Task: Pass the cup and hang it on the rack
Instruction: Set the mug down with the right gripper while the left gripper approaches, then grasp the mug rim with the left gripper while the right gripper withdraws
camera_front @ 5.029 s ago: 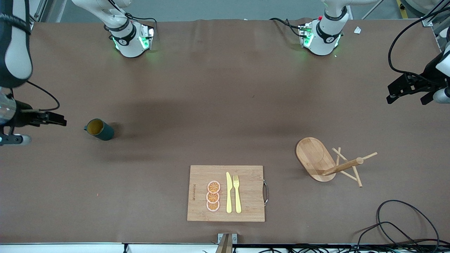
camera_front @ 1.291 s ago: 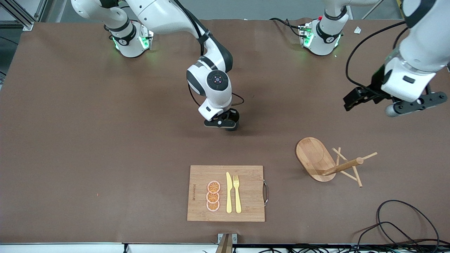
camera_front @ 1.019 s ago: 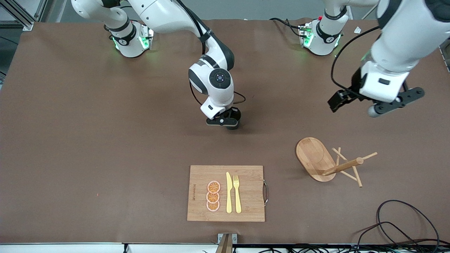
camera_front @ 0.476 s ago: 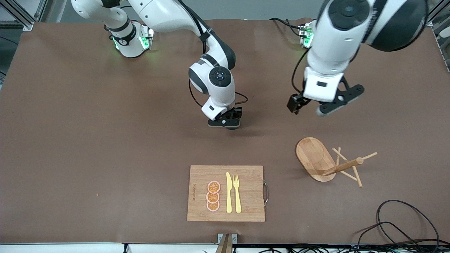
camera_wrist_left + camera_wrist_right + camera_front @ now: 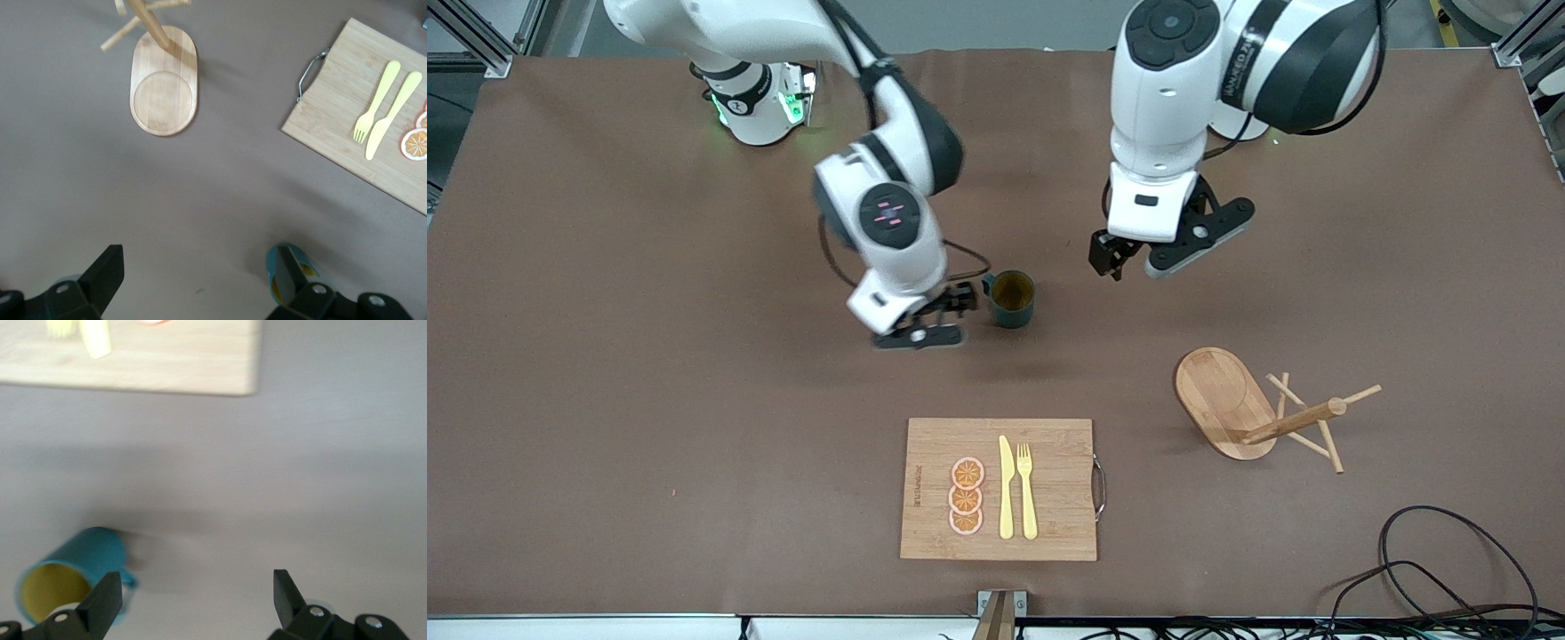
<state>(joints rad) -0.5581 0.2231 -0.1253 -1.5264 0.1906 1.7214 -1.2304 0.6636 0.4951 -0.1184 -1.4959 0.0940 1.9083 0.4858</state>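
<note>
The dark teal cup [image 5: 1012, 299] stands upright on the table's middle, with nothing holding it. It also shows in the right wrist view [image 5: 73, 568], and in the left wrist view [image 5: 272, 270] partly hidden by a finger. My right gripper [image 5: 950, 313] is open and empty, just beside the cup toward the right arm's end. My left gripper [image 5: 1116, 258] is open and empty, over bare table beside the cup toward the left arm's end. The wooden rack [image 5: 1223, 400] stands nearer the front camera toward the left arm's end, also in the left wrist view [image 5: 163, 93].
A wooden cutting board [image 5: 1049, 444] with a yellow knife, a fork and orange slices lies near the front edge, nearer the camera than the cup. Black cables [image 5: 1432, 569] lie at the front corner at the left arm's end.
My right gripper has let go of the cup and drawn back toward the right arm's end. The cup now stands free. My left arm has swung in toward the cup.
</note>
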